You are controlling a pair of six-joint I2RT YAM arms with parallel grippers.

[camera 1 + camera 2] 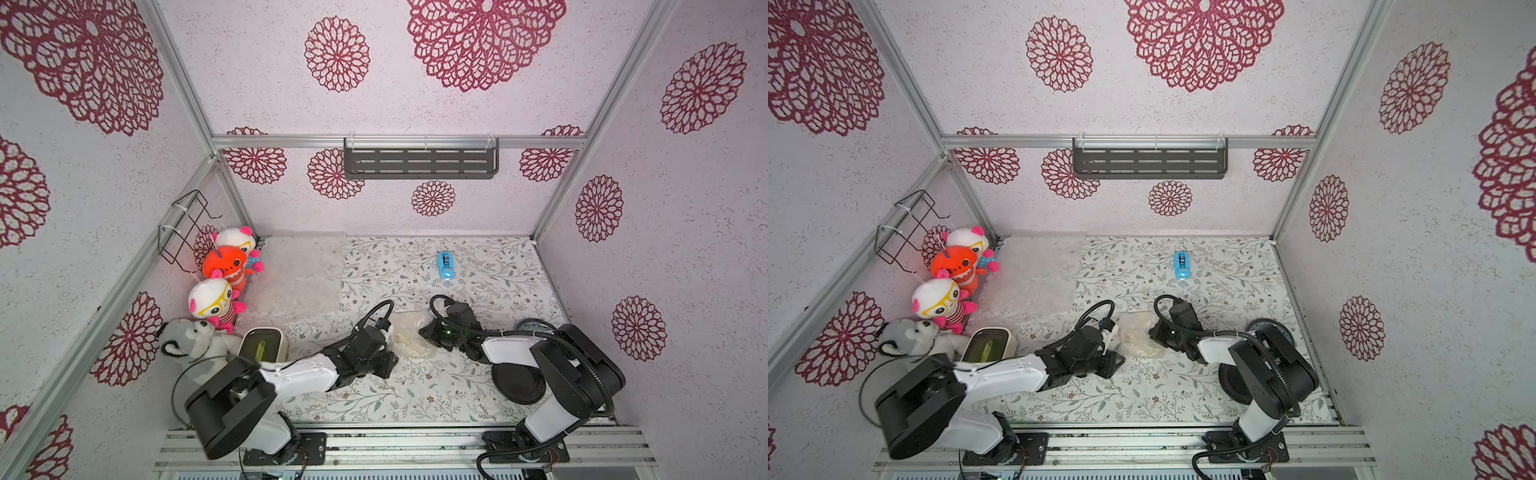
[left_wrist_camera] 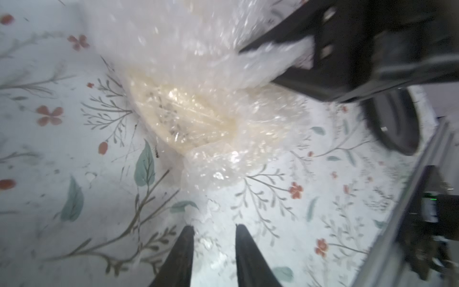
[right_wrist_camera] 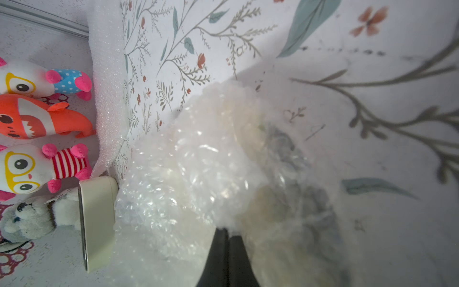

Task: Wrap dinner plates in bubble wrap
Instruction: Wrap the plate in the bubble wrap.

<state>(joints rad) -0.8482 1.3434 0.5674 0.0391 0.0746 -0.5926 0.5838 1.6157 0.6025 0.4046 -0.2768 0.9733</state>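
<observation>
A cream plate [image 1: 412, 341], bundled in bubble wrap [image 2: 198, 62], lies near the middle of the floral surface [image 1: 415, 395] in both top views, between the two arms. The right fingers [image 3: 217, 258] are pressed together, clamped on a fold of the wrap at the bundle's 3 o'clock side. The left fingers [image 2: 182, 256] stand apart with nothing between them, over bare surface just beside the bundle's 9 o'clock side. A black plate [image 1: 517, 384] sits at 4 o'clock, partly under the right arm. Loose sheets [image 1: 303, 270] of wrap lie at 10 o'clock.
</observation>
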